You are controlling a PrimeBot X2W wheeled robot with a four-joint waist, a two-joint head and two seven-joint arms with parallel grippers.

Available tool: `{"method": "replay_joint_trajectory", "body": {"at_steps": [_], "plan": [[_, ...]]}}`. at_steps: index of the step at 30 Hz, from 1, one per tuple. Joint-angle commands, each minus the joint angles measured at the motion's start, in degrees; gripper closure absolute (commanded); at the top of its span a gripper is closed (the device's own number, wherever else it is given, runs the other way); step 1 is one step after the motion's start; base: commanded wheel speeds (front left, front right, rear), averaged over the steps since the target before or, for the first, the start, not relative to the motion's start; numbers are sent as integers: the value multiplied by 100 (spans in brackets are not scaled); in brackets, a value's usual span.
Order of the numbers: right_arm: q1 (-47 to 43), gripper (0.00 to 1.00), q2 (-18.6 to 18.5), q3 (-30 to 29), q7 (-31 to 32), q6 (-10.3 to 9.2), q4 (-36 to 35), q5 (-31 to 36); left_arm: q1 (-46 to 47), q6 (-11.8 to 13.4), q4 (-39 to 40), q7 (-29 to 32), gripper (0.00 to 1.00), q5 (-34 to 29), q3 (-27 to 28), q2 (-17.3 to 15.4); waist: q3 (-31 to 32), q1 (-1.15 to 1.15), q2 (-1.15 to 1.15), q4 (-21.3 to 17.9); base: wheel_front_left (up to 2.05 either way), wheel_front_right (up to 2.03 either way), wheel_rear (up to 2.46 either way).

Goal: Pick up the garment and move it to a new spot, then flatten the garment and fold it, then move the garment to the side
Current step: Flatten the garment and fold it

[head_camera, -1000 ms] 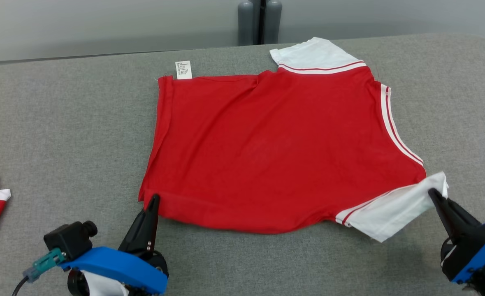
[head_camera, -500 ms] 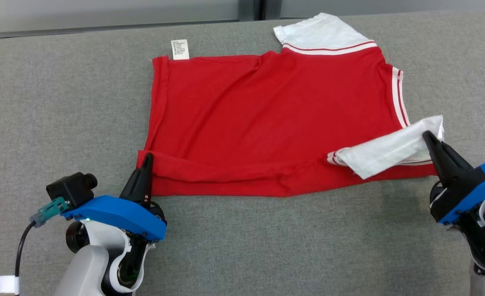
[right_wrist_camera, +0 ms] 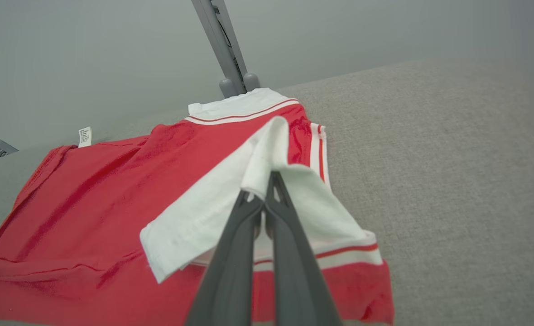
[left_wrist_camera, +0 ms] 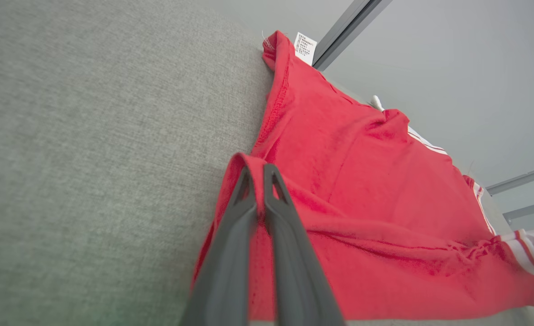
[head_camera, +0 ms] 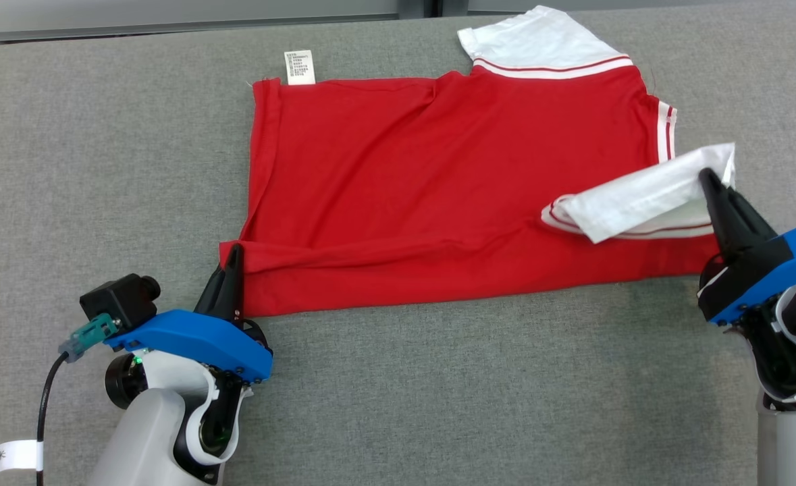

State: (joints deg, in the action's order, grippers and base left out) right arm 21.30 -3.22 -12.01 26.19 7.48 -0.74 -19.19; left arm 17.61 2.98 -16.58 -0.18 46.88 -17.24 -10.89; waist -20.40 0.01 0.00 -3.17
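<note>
Dark left fingers [head_camera: 231,280] tight on garment [head_camera: 438,169] hem [head_camera: 262,155], right fingers [head_camera: 720,206] on sleeve [head_camera: 630,199].

Red garment [head_camera: 438,175]: left hand [head_camera: 235,250] clamps corner, right hand [head_camera: 707,175] clamps sleeve [head_camera: 641,199].

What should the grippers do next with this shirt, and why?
Probably open both grips and let go of the cloth. The left gripper pinches the red shirt at its near hem, the right gripper its white sleeve, and the near edge is folded partway over.
</note>
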Motion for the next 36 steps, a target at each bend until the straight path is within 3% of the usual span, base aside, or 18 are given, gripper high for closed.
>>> {"method": "replay_joint_trajectory", "body": {"at_steps": [1,6,7,8,9,10,17,24,30,36], "plan": [[133,100,-32,-37,-141,3,57,71,76,-6,-56,-46,100,-33,16,-19,10,-1,0,14,0,0,0],[209,100,-15,-17,-274,3,296,116,72,-4,-147,-106,100,-38,-3,21,49,-1,0,46,0,0,0],[225,38,-10,-5,-308,3,350,125,70,-12,-169,-111,100,-33,-15,33,64,-1,0,55,0,0,0],[236,0,-4,7,-341,3,422,108,69,-24,-194,-116,75,-31,-31,45,84,-1,0,65,0,0,0],[247,0,-1,39,-391,3,455,62,72,-36,-218,-132,53,-30,-44,59,103,-1,0,74,0,0,0],[245,0,3,59,-433,3,503,35,76,-44,-242,-150,0,-29,-56,72,127,-1,0,82,0,0,0],[151,0,-17,152,-777,3,646,-61,-20,-58,-294,-398,0,-140,-82,42,396,-1,0,110,0,0,0],[-375,0,-35,-181,-398,3,751,97,-299,169,-229,-491,0,-627,-317,-259,612,-1,0,86,0,0,0],[-496,0,-2,-447,-330,3,897,481,-424,315,-292,-362,0,-923,-564,-382,482,-1,0,25,0,0,0],[-50,0,24,-450,-270,3,1519,856,-167,472,-553,-280,0,-1221,-740,-477,160,-1,0,-53,0,0,0]]}}
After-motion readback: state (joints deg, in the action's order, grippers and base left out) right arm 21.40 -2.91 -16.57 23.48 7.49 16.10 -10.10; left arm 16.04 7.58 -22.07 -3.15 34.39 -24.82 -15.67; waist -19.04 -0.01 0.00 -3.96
